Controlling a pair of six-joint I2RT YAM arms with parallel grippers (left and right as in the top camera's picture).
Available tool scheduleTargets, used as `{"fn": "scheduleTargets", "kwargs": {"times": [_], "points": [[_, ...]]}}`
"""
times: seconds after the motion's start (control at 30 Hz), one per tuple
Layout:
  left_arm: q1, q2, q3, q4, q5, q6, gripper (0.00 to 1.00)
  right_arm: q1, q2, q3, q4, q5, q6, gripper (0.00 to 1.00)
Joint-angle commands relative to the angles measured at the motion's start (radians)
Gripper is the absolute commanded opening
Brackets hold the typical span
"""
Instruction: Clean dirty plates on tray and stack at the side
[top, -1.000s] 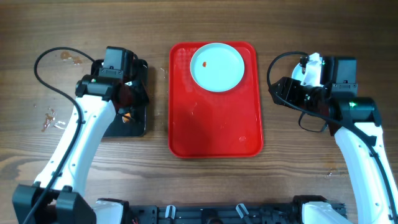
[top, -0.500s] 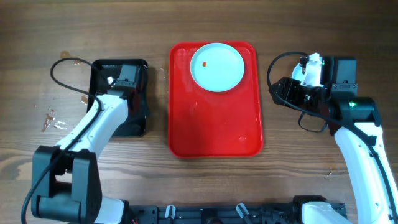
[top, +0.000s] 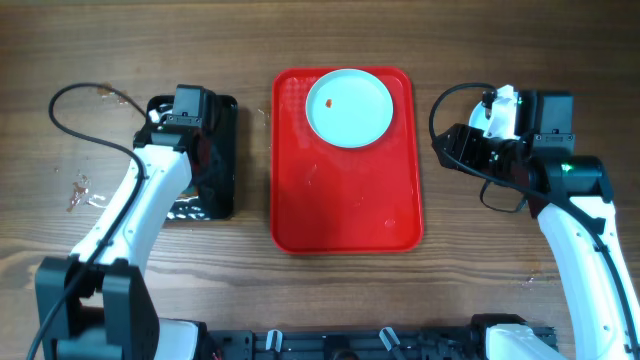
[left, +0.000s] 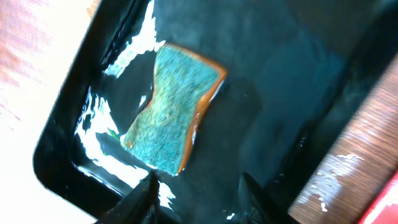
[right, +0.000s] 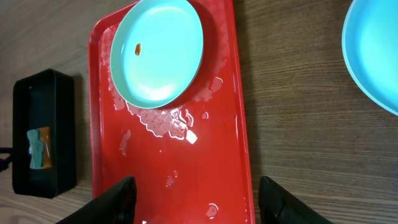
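Dirty plate (right: 157, 53): on the red tray (right: 227, 155), ahead of the right gripper (right: 199, 199), well apart; orange spot (right: 137, 48) near its centre.
Red tray: wet, below the right gripper.
Second plate (right: 379, 50): off the tray, ahead and aside.
Right gripper: fingers spread wide, empty.
Left gripper (left: 198, 190): fingers apart, nothing between, over the black tray (left: 62, 143).
Sponge (left: 171, 112): in the black tray, just ahead of the left fingertips.

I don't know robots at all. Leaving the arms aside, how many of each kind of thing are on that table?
Plates: 2 (spotted plate on the red tray; second plate on the bare wood, partly out of view)
Trays: 2 (red tray; black tray)
Sponges: 1 (sponge in the black tray)
Total: 5
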Motion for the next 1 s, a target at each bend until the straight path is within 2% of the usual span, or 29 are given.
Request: {"fn": "scheduleTargets", "kwargs": {"times": [0.0,0.13,0.3,0.47,0.53,0.6,0.73,0.83,0.97], "points": [[0.0,0.005,-0.002,0.035,-0.071,0.08,0.45,0.005,0.011,0.01,-0.001,0.018,0.002,0.63],[0.021,0.056,-0.047,0.105,-0.083,0.184,0.36,0.005,0.011,0.01,-0.007,0.018,0.002,0.63],[0.075,0.139,-0.061,0.132,-0.079,0.185,0.43,0.005,0.011,0.01,-0.01,0.018,0.002,0.63],[0.116,0.189,-0.061,0.154,0.034,0.186,0.4,0.005,0.011,0.01,-0.018,0.018,0.002,0.63],[0.119,0.196,-0.061,0.177,0.093,0.194,0.31,0.005,0.011,0.01,-0.014,0.018,0.002,0.63],[0.119,0.196,-0.061,0.207,0.18,0.258,0.04,0.005,0.011,0.01,-0.005,0.018,0.001,0.63],[0.119,0.189,-0.049,0.212,0.226,0.283,0.04,0.005,0.011,0.01,0.012,0.008,-0.01,0.61],[0.119,0.167,-0.029,0.203,0.225,0.292,0.04,0.005,0.016,0.01,0.017,-0.053,-0.077,0.56],[0.12,0.146,-0.026,0.201,0.222,0.31,0.04,0.032,0.048,0.005,0.034,-0.088,-0.145,0.54]]}}
